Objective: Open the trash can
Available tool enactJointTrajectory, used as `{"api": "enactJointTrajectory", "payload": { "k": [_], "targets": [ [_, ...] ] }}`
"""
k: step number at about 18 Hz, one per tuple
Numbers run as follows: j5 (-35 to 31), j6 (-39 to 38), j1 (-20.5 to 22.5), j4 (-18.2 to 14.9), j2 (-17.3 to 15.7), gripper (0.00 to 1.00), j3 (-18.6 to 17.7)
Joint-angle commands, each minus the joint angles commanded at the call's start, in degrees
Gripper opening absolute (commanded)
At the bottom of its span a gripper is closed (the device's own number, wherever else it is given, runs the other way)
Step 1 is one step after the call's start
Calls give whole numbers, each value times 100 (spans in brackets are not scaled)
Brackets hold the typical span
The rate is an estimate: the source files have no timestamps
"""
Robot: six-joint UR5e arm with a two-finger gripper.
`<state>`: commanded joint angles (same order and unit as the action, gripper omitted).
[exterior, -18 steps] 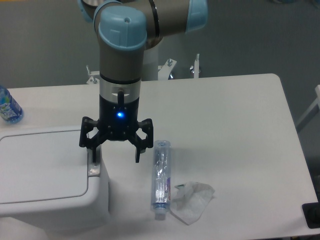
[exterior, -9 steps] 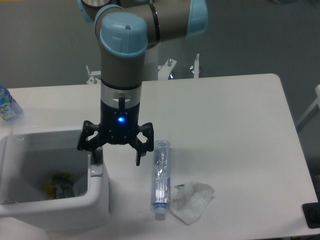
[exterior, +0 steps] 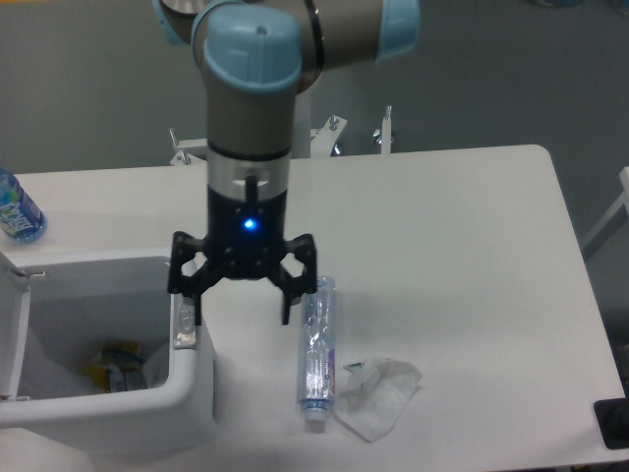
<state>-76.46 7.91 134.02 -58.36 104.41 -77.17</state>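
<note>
Table (exterior: 452,226): white, carries everything below.
Arm (exterior: 251,108): grey with blue caps, wrist pointing down at a slant over the table's left half.
Trash can (exterior: 192,388): front-left corner of the table, lid (exterior: 12,329) swung up at the left side; inside shows some yellow litter (details unclear).
Gripper (exterior: 241,313): fingers spread apart, grasping nothing; left finger just above the grey button strip (exterior: 182,324) at the can's right rim, blue light on.
Bottle (exterior: 315,349): clear, lying down right of the can.
Tissue (exterior: 378,391): crumpled, touching the bottle's cap end.
Blue bottle (exterior: 15,208): far-left edge.
</note>
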Motion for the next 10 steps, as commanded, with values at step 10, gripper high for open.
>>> {"api": "enactJointTrajectory", "payload": {
  "k": [10],
  "targets": [
    [-1793,2160,527,-97,-9,100,-342]
  ]
}}
